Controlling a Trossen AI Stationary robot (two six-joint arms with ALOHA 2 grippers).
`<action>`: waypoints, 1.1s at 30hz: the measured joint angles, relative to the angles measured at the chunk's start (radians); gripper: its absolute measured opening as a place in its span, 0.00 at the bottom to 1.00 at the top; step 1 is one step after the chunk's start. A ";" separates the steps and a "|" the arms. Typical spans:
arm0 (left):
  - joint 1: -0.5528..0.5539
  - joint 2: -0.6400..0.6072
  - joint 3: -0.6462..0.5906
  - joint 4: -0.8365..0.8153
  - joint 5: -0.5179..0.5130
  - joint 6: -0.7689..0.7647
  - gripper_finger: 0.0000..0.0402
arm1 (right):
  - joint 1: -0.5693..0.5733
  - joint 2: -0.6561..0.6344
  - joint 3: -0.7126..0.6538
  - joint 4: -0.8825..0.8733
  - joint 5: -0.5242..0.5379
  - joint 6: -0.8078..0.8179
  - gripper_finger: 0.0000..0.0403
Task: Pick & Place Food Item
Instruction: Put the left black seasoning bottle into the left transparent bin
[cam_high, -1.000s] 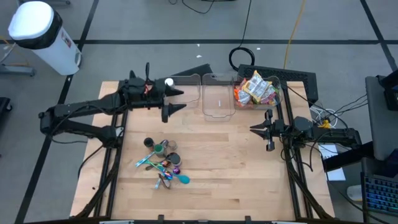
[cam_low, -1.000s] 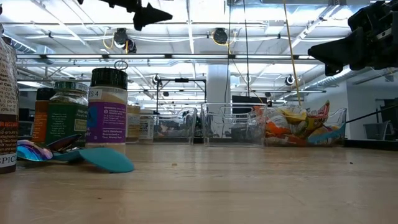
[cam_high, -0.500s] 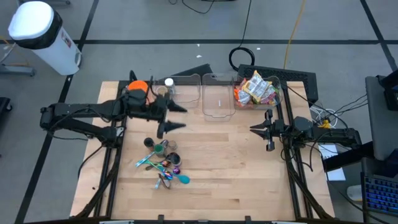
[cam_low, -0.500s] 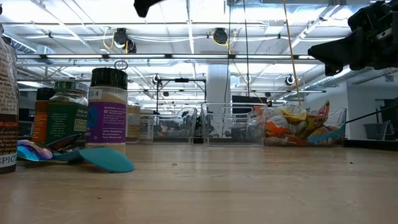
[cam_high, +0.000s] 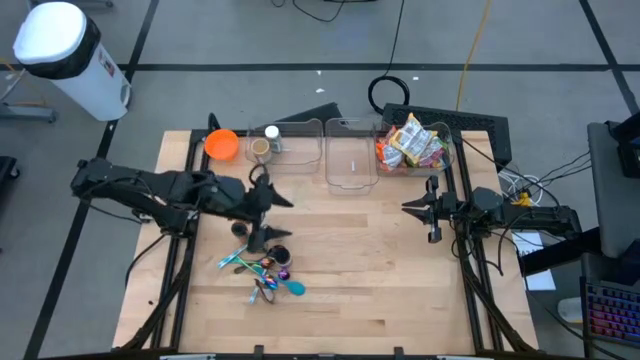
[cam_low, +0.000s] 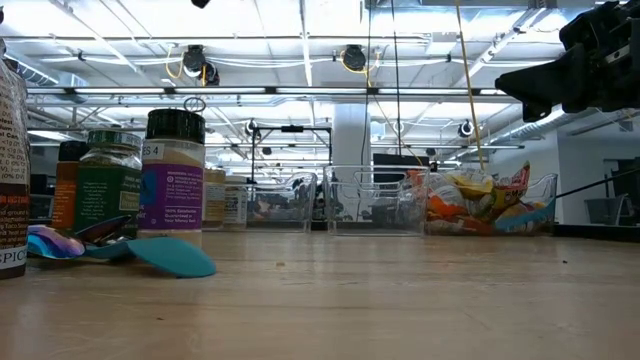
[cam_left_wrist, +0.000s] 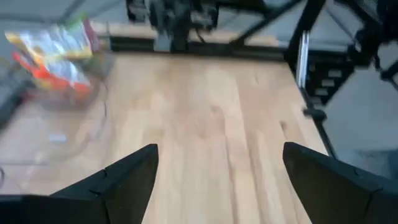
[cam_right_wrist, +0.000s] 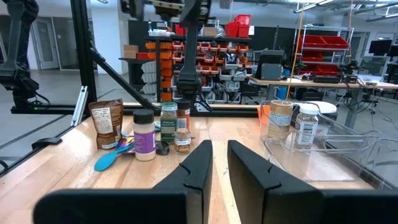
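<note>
The food items are colourful snack packets (cam_high: 412, 142) piled in a clear bin (cam_high: 446, 158) at the table's far right; the left wrist view shows them blurred (cam_left_wrist: 56, 59). My left gripper (cam_high: 288, 218) hangs open above the table, left of centre, just beyond the spice-jar cluster (cam_high: 262, 262), and its wide-spread fingers (cam_left_wrist: 124, 180) have only bare wood between them. My right gripper (cam_high: 405, 208) waits at the table's right side, raised and level, shut (cam_right_wrist: 219, 162) and holding nothing.
An empty clear bin (cam_high: 350, 152) stands at the far centre. Left of it are another clear bin with jars (cam_high: 268, 142) and an orange bowl (cam_high: 222, 145). Spice jars and spoons (cam_low: 170, 175) lie at the near left. Bare wood (cam_high: 390, 280) spans the centre and near right.
My left gripper has swung from the far-left bins toward the table's near edge, out over the spice jars, staying raised and turning as it went. Its fingers stand slightly wider apart. The orange bowl and the jars in the far bin now show behind it.
</note>
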 joint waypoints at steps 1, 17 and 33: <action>-0.013 0.010 0.017 -0.057 -0.009 -0.020 0.88 | 0.000 0.000 0.000 0.000 0.000 0.000 0.11; -0.130 0.060 0.021 -0.641 -0.078 -0.648 0.74 | 0.000 0.000 0.000 0.000 0.000 0.000 0.11; -0.061 0.059 0.008 -0.938 -0.093 -1.109 0.64 | 0.000 0.000 0.000 0.000 0.000 0.000 0.11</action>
